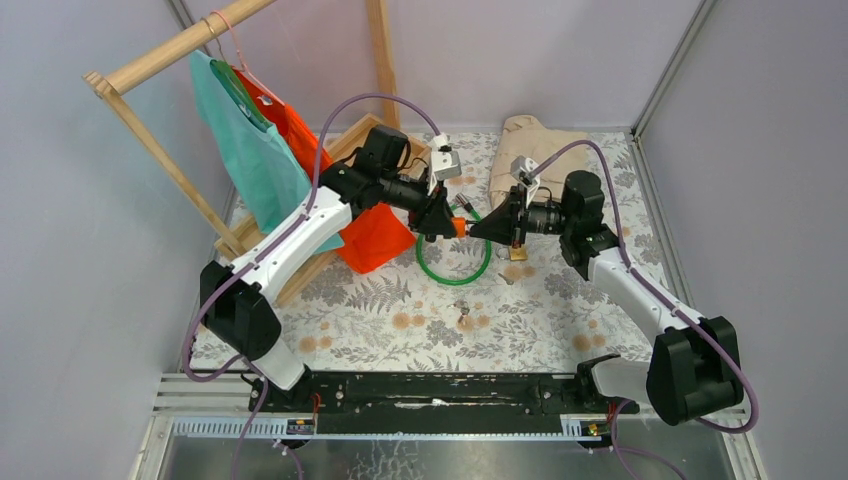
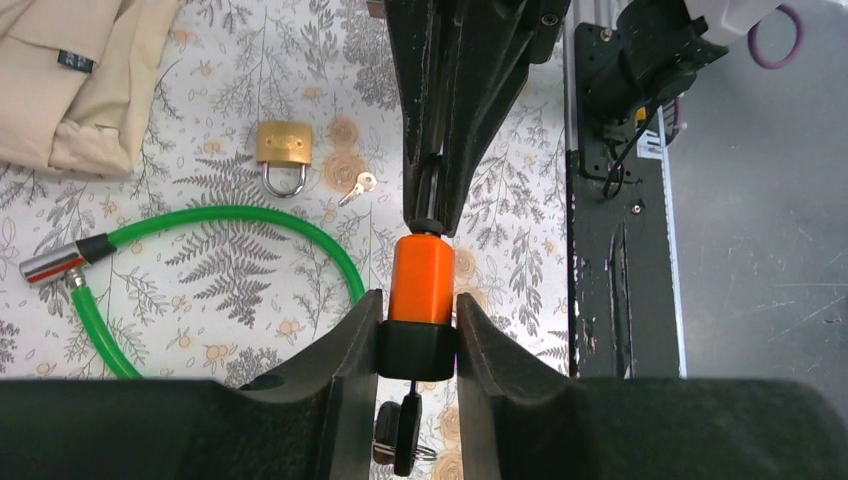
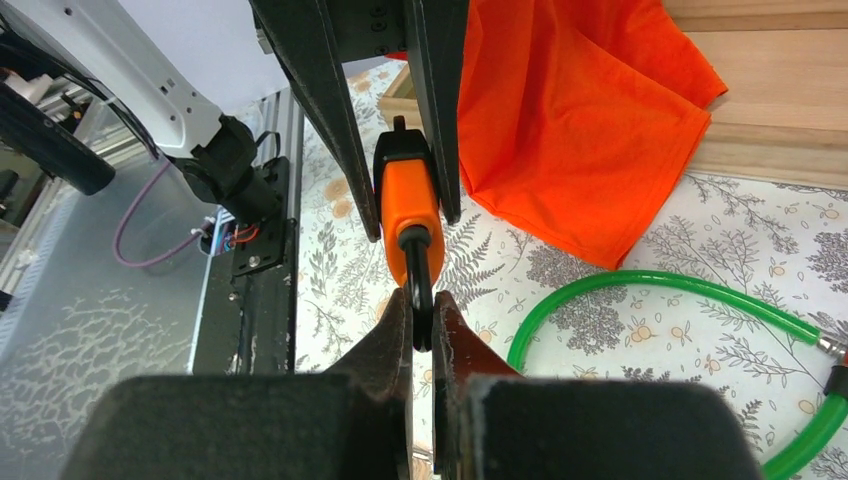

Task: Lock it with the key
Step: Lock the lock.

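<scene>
- Lock, an orange barrel with a black cap, is up off the tabletop. It's held between the two arms around mid-table, just above the green cable.
- Left pincer is only part-way open, with both fingers squeezing the lock's black cap end from either side.
- Right pincer is pinched right down on the black head of the key. The key sits at the orange end of the lock, in line with the barrel.
- The cable lies curled on the tabletop, its ends joined at the metal connector.
- A brass padlock lies flat to the right of the cable, with a little brass key just beside it, not touching. A beige cloth is bunched up near them.
- An orange cloth is draped over the foot of the wooden rack.
</scene>
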